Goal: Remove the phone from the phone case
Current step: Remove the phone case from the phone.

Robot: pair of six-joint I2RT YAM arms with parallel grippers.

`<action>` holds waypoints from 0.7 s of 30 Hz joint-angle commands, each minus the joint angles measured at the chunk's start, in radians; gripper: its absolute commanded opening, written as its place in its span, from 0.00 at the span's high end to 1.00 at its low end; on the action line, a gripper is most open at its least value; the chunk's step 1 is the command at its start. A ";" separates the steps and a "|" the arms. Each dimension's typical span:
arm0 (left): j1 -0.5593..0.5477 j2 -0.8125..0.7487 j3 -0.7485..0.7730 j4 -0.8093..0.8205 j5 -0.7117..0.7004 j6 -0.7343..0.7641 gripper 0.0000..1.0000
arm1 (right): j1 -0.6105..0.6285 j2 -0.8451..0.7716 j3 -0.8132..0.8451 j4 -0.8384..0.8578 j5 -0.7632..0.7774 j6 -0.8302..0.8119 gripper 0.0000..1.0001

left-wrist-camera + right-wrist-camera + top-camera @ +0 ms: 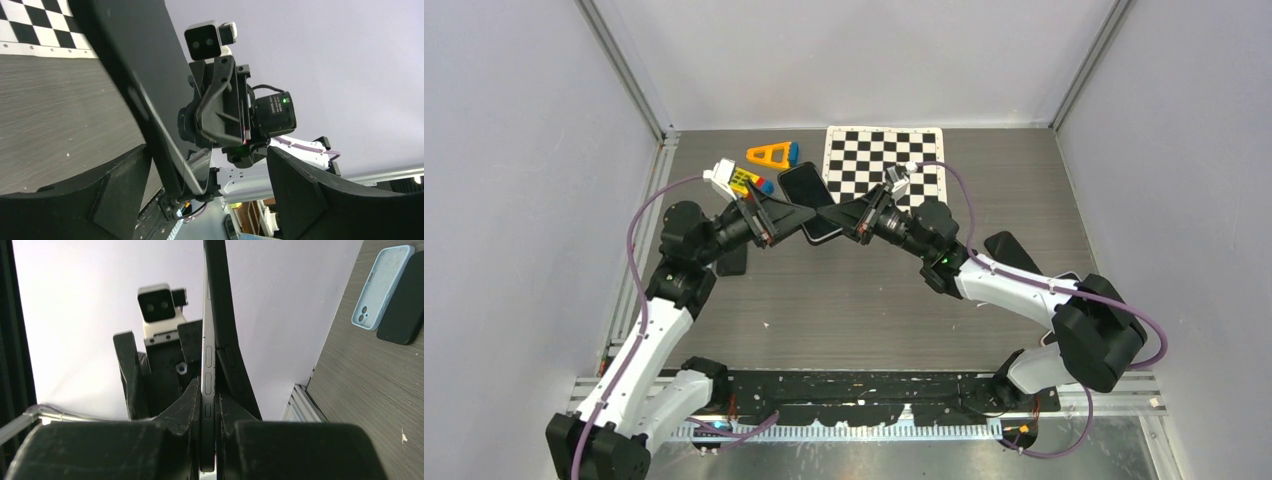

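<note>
Mid-frame: right gripper (207, 407) pinches phone (208, 365) edge, likely stiff and slick; left gripper (207, 190) spread; peel case (231, 365) at rim.

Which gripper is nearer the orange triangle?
Left. The left gripper sits just to the near side of the orange triangle; the right gripper is farther right, across the phone held between them.

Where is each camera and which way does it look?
Top: high behind the arms, looking down at the table; both arms show, meeting at the phone.
Left wrist: on the left arm, looking past the open left end effector at the right end effector.
Right wrist: on the right arm, looking past the right end effector, shut on the phone, at the left wrist's camera.
Shared: all see the phone.
</note>
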 commanded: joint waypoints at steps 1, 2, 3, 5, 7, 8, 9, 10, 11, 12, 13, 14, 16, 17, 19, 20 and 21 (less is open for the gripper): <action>-0.001 -0.058 -0.008 -0.101 -0.006 0.135 0.11 | -0.009 -0.046 0.015 0.090 0.097 0.098 0.99; 0.001 -0.066 -0.019 -0.106 -0.011 0.144 0.10 | -0.010 -0.052 0.012 0.084 0.107 0.106 0.99; 0.001 -0.072 -0.029 -0.108 -0.016 0.152 0.10 | -0.010 -0.054 0.011 0.081 0.111 0.124 0.99; 0.000 -0.078 -0.049 -0.100 -0.015 0.163 0.10 | -0.010 -0.053 0.008 0.071 0.120 0.155 0.99; 0.001 -0.077 -0.066 -0.084 -0.014 0.169 0.12 | -0.011 -0.049 0.009 0.065 0.122 0.188 0.99; 0.001 -0.075 -0.075 -0.071 -0.009 0.169 0.16 | -0.011 -0.048 0.009 0.064 0.121 0.211 0.99; 0.001 -0.071 -0.081 -0.056 -0.004 0.168 0.19 | -0.010 -0.042 0.010 0.064 0.119 0.223 0.99; 0.001 -0.065 -0.085 -0.041 0.000 0.167 0.22 | -0.010 -0.039 0.011 0.064 0.114 0.245 0.99; 0.001 -0.061 -0.089 -0.028 0.004 0.164 0.26 | -0.010 -0.031 0.012 0.065 0.112 0.255 0.99; 0.000 -0.058 -0.090 -0.015 0.008 0.163 0.30 | -0.010 -0.028 0.011 0.071 0.107 0.274 0.99; 0.001 -0.056 -0.091 -0.005 0.012 0.161 0.32 | -0.011 -0.022 0.011 0.077 0.105 0.283 0.99; 0.000 -0.053 -0.092 0.003 0.013 0.160 0.36 | -0.011 -0.020 0.010 0.089 0.101 0.300 0.99; 0.000 -0.049 -0.091 0.010 0.012 0.161 0.39 | -0.010 -0.011 0.009 0.108 0.094 0.317 0.99; 0.001 -0.048 -0.090 0.014 0.012 0.157 0.40 | -0.010 -0.007 0.010 0.114 0.090 0.320 0.99; 0.001 -0.043 -0.090 0.021 0.011 0.152 0.41 | -0.010 -0.002 0.013 0.119 0.084 0.329 0.99; 0.001 -0.039 -0.089 0.026 0.010 0.146 0.40 | -0.010 0.000 0.015 0.119 0.082 0.330 0.99; 0.001 -0.038 -0.087 0.030 0.009 0.139 0.38 | -0.011 0.003 0.016 0.119 0.080 0.332 0.99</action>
